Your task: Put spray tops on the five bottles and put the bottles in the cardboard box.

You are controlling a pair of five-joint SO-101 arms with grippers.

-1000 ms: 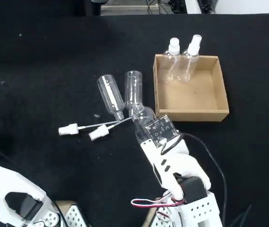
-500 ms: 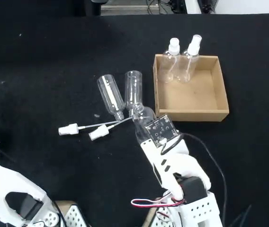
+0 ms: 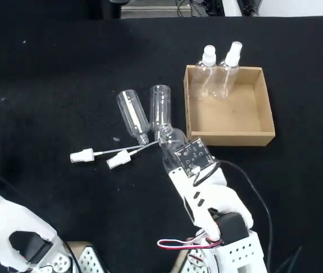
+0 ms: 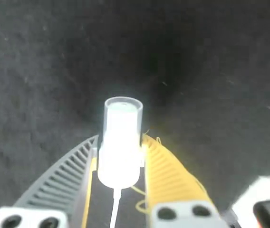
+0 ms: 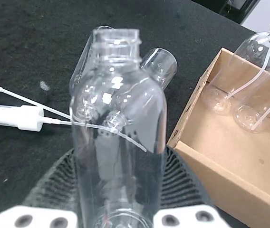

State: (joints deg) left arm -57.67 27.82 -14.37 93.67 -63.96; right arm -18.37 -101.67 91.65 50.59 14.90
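My right gripper [image 5: 120,159] is shut on an uncapped clear bottle [image 5: 118,118], held with its open neck pointing away from the arm, just left of the cardboard box [image 3: 230,138]. My left gripper [image 4: 120,141], at the table's left edge, is shut on a white spray top [image 4: 120,142] whose tube trails back between the fingers. Two more uncapped bottles [image 3: 133,116] [image 3: 160,107] lie side by side on the black cloth. Left of the held bottle lie two loose spray tops [image 3: 83,155] [image 3: 119,161]. Inside the box, two capped bottles [image 3: 207,74] [image 3: 228,71] lean on the far wall.
The box floor [image 3: 235,116] in front of the two capped bottles is bare. Black cloth covers the table, with open room at the far left and right of the box. A cable [image 3: 252,187] loops from the right arm.
The left gripper has closed on the spray top at the table's left edge. The right arm and its bottle have kept still.
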